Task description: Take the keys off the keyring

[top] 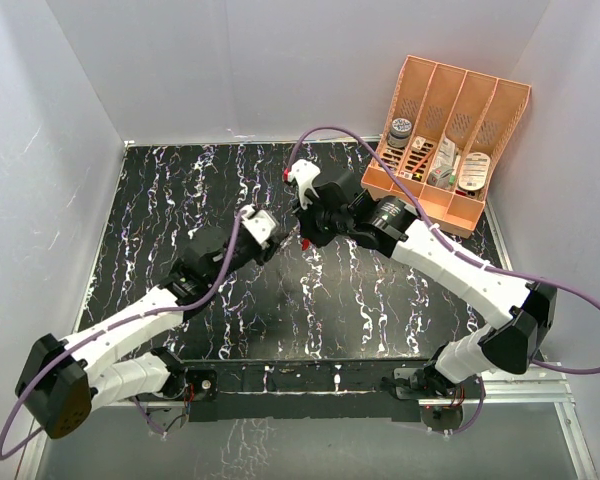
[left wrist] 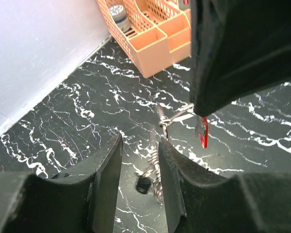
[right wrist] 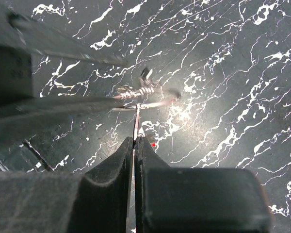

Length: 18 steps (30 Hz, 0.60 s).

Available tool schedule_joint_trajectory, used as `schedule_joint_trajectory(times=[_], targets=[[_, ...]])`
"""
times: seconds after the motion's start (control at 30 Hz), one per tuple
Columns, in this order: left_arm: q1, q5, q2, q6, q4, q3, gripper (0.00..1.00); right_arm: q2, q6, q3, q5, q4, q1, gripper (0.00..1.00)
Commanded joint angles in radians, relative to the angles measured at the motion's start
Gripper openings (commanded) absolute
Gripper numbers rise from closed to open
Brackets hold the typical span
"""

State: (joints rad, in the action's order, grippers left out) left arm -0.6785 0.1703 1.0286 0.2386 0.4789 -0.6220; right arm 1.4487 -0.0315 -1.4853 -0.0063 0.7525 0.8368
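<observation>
Marbled table (top: 310, 320), right fingers (right wrist: 111, 179) pinch keyring (right wrist: 136, 124) edge-on

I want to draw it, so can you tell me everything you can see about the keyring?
The keyring is a thin loop of silvery metal wire, seen almost edge-on in the right wrist view, so its full round shape is hard to make out. The right gripper is shut on it and seems to hold it up off the black marbled table. Small silvery keys bunch at its far end, between the open fingers of the left gripper. A red piece dangles beside it.
</observation>
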Motion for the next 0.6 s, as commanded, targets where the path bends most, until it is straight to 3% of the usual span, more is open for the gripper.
schedule_joint_trajectory(times=[0.0,0.33,0.57], targets=[[-0.071,-0.131,0.032,0.131,0.06,-0.003,0.35,-0.004,-0.026,-0.068,0.005,-0.039,0.001,0.0],[-0.107,-0.19,-0.028,0.224,0.301,0.13,0.49,-0.01,-0.043,-0.061,-0.001,-0.041,0.001,0.0],[-0.107,-0.174,-0.045,0.225,0.253,0.117,0.51,-0.013,-0.05,-0.059,-0.002,-0.048,0.001,0.0]])
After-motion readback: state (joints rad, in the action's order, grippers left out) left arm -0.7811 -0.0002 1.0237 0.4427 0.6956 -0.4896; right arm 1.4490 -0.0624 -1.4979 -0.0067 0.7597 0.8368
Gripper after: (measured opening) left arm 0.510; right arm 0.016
